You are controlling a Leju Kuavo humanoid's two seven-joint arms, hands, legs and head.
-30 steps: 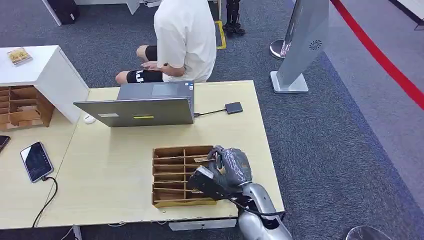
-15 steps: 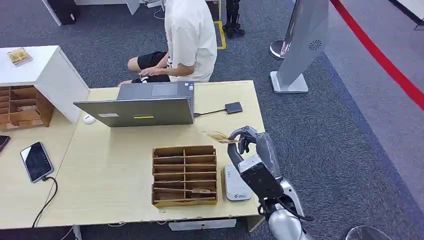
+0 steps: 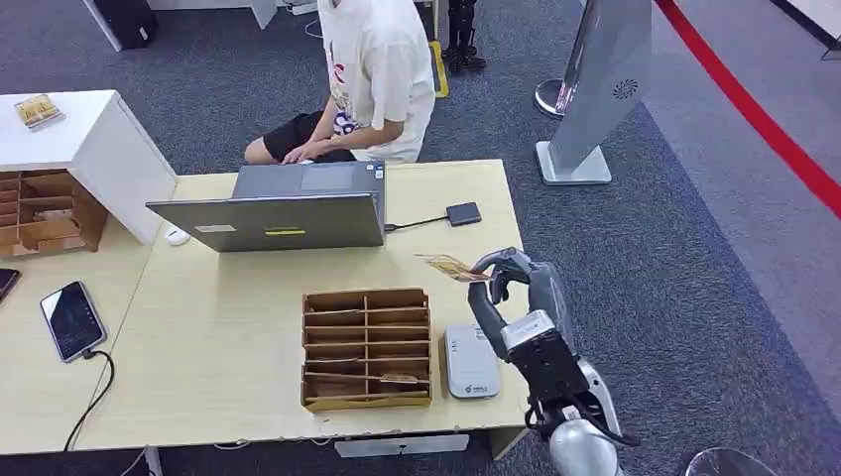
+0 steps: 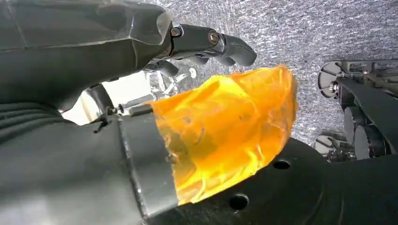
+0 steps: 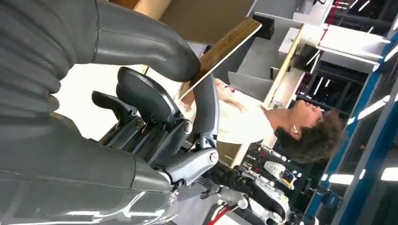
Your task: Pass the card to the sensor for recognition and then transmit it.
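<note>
My right hand point(image 3: 511, 283) is raised above the table's right side and pinches a thin tan card point(image 3: 446, 267) between thumb and a finger. The card sticks out toward the laptop, roughly level. In the right wrist view the card point(image 5: 220, 49) shows edge-on between the thumb point(image 5: 141, 40) and a dark finger. The white card sensor point(image 3: 470, 362) lies flat on the table below and nearer than the hand, right of the wooden slotted organizer point(image 3: 366, 347). My left hand point(image 4: 117, 61) hangs over grey carpet, holding nothing, its thumb wrapped in orange tape point(image 4: 225, 126).
A grey laptop point(image 3: 288, 210) stands at the table's far side, with a black adapter point(image 3: 463, 213) cabled to it. A person in a white shirt point(image 3: 372, 69) sits behind the table. A phone point(image 3: 71, 319) and a mouse point(image 3: 178, 236) lie left. A grey stand point(image 3: 595, 89) rises at far right.
My right hand lifted the card out of the organizer, uncovering the sensor, and carried it up and toward the table's right edge. The person behind the laptop turned.
</note>
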